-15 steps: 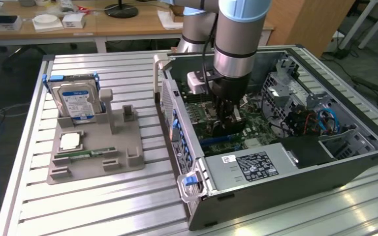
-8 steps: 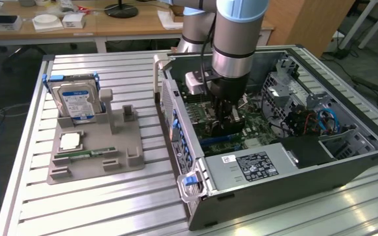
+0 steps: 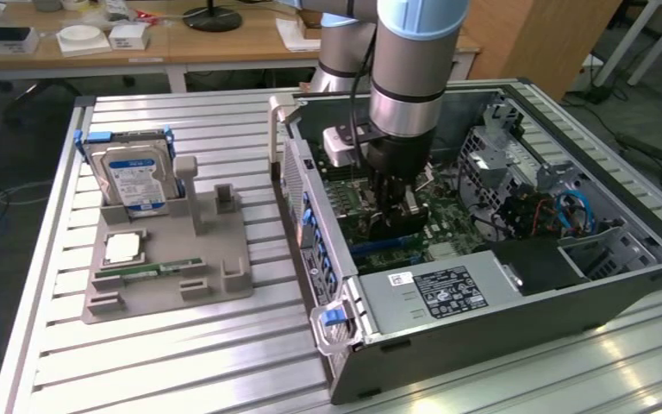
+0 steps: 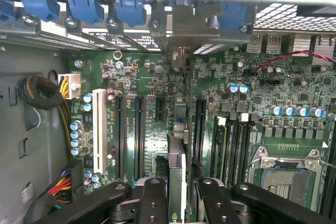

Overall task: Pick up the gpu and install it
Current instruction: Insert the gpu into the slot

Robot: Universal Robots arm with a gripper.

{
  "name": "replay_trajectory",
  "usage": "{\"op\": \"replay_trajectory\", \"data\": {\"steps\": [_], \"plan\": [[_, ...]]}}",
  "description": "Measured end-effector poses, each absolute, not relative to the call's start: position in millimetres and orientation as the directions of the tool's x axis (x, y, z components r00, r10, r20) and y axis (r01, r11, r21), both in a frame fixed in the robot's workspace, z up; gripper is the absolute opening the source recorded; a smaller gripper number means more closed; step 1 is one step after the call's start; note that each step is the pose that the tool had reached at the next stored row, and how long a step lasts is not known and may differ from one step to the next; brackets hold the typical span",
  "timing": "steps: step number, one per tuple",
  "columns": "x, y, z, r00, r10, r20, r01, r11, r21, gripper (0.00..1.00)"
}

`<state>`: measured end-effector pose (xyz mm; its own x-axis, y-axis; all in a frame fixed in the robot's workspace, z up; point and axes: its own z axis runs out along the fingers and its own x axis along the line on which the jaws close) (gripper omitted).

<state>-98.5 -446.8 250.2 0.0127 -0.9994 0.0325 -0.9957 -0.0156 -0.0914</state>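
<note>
One computer case (image 3: pixel 515 332) is lying on one bench (image 3: pixel 193 366). One tray (image 3: pixel 147 304) is holding one hard drive (image 3: pixel 135 177), one processor (image 3: pixel 121 248), one memory stick (image 3: pixel 147 272). One gripper (image 4: pixel 178 188) is clasping one gpu (image 4: pixel 177 156).

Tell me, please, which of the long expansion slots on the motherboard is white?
The white slot beside the column of blue capacitors, nearest the braided power cable; the other long slots are all black.

In the exterior view, the computer case (image 3: pixel 515 319) lies open on the worktop (image 3: pixel 193 362), with the tray (image 3: pixel 234 250) at its nine o'clock. The hard drive (image 3: pixel 135 177) stands in the tray's eleven o'clock corner. Inside the case, the gripper (image 3: pixel 395 207) holds the gpu (image 4: pixel 177 166) on edge over the motherboard (image 4: pixel 152 103).
</note>
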Motion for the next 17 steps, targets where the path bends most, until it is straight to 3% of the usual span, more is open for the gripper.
{"op": "replay_trajectory", "data": {"steps": [17], "plan": [[-99.8,-446.9,248.2,0.013,-0.999,0.033,-0.996,-0.016,-0.093,0.26]]}}
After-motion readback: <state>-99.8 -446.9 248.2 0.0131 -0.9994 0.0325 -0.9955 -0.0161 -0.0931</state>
